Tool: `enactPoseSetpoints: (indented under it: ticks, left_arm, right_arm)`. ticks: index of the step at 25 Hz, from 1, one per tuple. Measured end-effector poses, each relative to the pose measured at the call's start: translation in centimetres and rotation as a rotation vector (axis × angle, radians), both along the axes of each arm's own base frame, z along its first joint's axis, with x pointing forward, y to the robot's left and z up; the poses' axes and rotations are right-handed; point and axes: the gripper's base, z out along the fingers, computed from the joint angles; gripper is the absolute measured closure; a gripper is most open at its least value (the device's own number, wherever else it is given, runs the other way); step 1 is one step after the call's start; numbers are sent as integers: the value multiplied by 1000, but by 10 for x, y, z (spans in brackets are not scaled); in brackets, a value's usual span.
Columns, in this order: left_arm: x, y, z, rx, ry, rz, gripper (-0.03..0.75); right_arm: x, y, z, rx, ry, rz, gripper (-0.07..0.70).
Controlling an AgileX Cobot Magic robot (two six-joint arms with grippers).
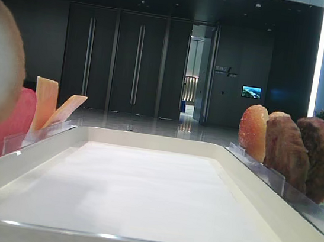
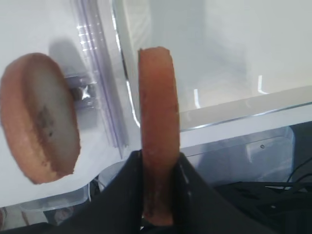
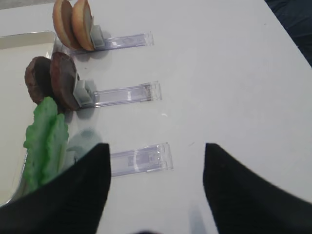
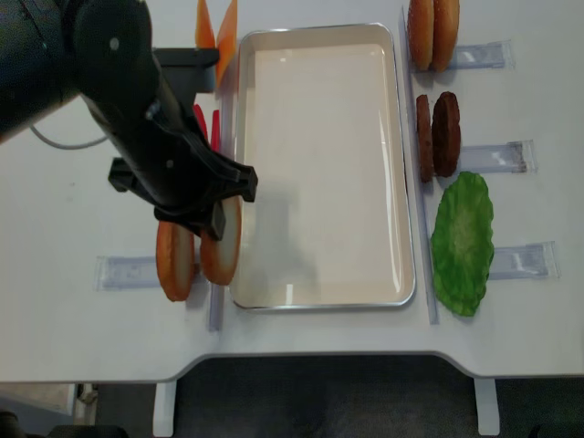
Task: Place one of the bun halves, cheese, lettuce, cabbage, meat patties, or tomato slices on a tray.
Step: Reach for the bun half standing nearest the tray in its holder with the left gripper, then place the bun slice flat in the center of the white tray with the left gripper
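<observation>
My left gripper (image 2: 159,155) is shut on a golden-brown bun half (image 2: 157,107), gripping it edge-on by its upper part. From above, this bun half (image 4: 224,254) hangs just outside the left rim of the white tray (image 4: 319,274), near its front corner. A second bun half (image 2: 39,117) stands beside it in a clear holder. My right gripper (image 3: 157,146) is open over bare table, with nothing between its black fingers (image 3: 83,185). Cheese (image 4: 215,27) and tomato slices (image 4: 203,123) stand left of the tray; meat patties (image 4: 438,132) and lettuce (image 4: 463,242) are on its right.
Two more bun halves (image 4: 433,32) stand at the tray's far right corner. Clear plastic holders (image 3: 139,161) lie on the white table to the right of the food. The left arm (image 4: 137,119) covers the area left of the tray. The table's front edge (image 4: 319,356) is close.
</observation>
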Motion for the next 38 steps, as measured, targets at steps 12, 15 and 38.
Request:
enactPoseSetpoints:
  ticks: [12,15,38]
  left_arm:
    - [1,-25,7,-280,-46,-124,598]
    - [3,-28,9,-344,-57,-151,598]
    - [42,-20,-82,-659,-28,-100,598]
  right_arm:
    - [0,0,0,0,0,0,220]
    - [0,0,0,0,0,0,220]
    - [0,0,0,0,0,0,220]
